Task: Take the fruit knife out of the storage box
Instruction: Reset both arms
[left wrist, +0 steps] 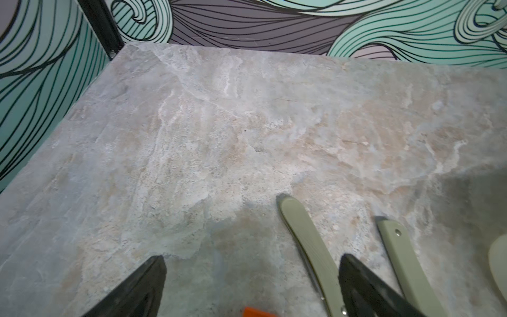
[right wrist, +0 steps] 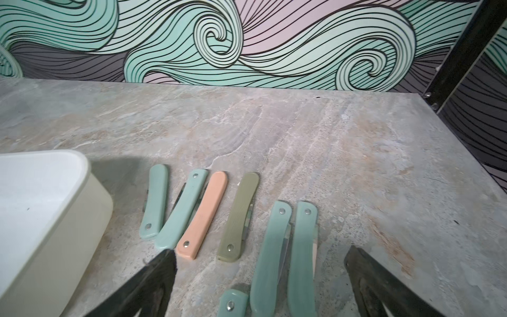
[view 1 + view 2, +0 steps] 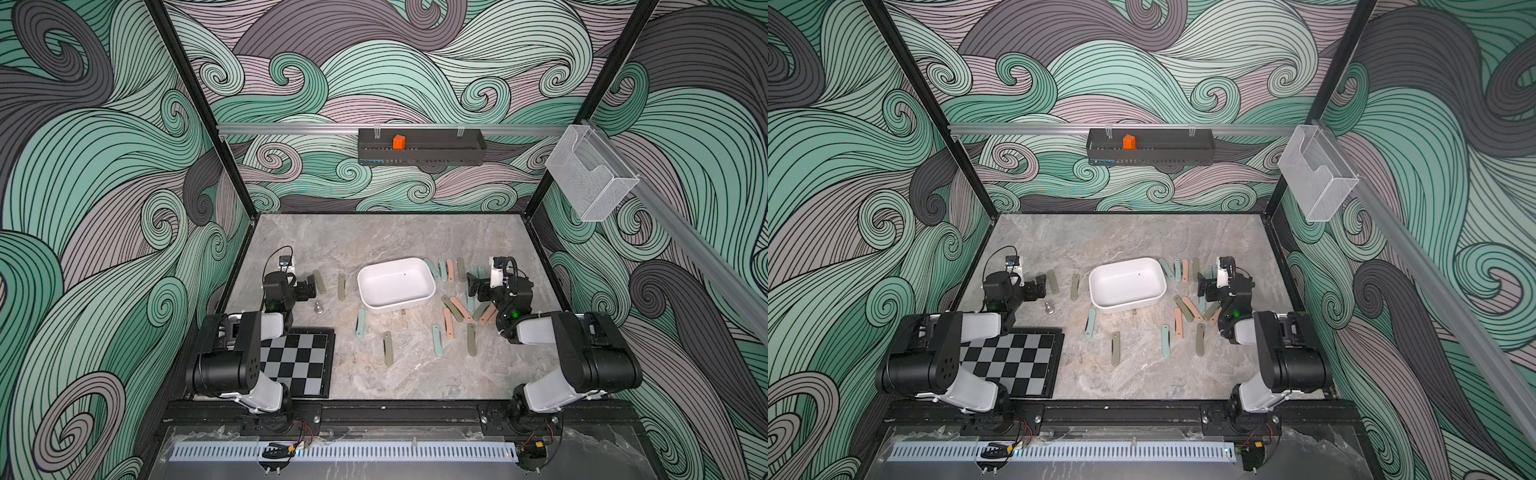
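The white storage box [image 3: 395,286] [image 3: 1126,286] sits mid-table, and its inside looks bare. Several folded fruit knives in teal, peach and olive lie on the table around it. My left gripper [image 3: 311,286] [image 1: 253,258] hangs open left of the box, with an olive knife [image 1: 307,241] running beside one fingertip. To the right of the box my right gripper [image 3: 471,284] [image 2: 262,250] is open above two teal knives [image 2: 271,255] lying side by side. A peach knife [image 2: 204,214] and the box wall [image 2: 82,219] lie beyond one finger.
A chessboard [image 3: 297,359] lies at the front left, with a small metal piece [image 3: 318,308] just behind it. On the back wall hangs a black tray [image 3: 419,156] holding an orange block [image 3: 399,142]. A clear mesh basket [image 3: 590,174] hangs on the right wall.
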`<state>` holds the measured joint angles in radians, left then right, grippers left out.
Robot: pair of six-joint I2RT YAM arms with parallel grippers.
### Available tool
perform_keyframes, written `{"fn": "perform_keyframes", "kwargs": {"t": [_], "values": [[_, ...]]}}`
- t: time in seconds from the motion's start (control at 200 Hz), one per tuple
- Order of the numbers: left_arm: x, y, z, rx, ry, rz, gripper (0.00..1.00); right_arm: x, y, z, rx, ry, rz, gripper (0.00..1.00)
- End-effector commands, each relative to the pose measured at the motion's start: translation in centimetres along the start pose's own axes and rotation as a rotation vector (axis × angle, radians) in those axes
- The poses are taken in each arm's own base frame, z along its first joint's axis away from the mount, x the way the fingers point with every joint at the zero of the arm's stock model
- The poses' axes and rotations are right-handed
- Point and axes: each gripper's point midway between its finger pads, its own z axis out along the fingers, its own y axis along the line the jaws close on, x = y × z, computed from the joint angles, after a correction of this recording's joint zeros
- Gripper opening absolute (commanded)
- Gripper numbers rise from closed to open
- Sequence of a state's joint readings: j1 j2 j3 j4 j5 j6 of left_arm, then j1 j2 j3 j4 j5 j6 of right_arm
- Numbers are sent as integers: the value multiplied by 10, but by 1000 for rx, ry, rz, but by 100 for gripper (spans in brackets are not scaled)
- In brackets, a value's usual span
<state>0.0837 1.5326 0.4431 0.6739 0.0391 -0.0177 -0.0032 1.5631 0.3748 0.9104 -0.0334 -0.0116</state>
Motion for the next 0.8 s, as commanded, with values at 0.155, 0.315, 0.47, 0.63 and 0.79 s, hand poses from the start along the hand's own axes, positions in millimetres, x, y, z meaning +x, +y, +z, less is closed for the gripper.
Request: {"fn": "perform_keyframes", "kwargs": {"t": [0.155, 0.315, 0.47, 0.63, 0.79], "values": [[-11, -33, -7, 206, -58, 85, 99, -8, 38, -9, -222, -56, -100, 99], [-13, -16, -2, 109, -43, 34, 99, -10, 17, 1, -101, -29, -43, 98], [-14, 7, 2, -35, -20, -22, 99, -10, 4, 1, -23, -29, -17, 98], [-13, 6, 2, -40, -17, -14, 99, -9, 3, 1, -22, -30, -17, 98], [-13, 6, 3, -40, -17, -14, 99, -9, 4, 1, -23, -32, -17, 98]]}}
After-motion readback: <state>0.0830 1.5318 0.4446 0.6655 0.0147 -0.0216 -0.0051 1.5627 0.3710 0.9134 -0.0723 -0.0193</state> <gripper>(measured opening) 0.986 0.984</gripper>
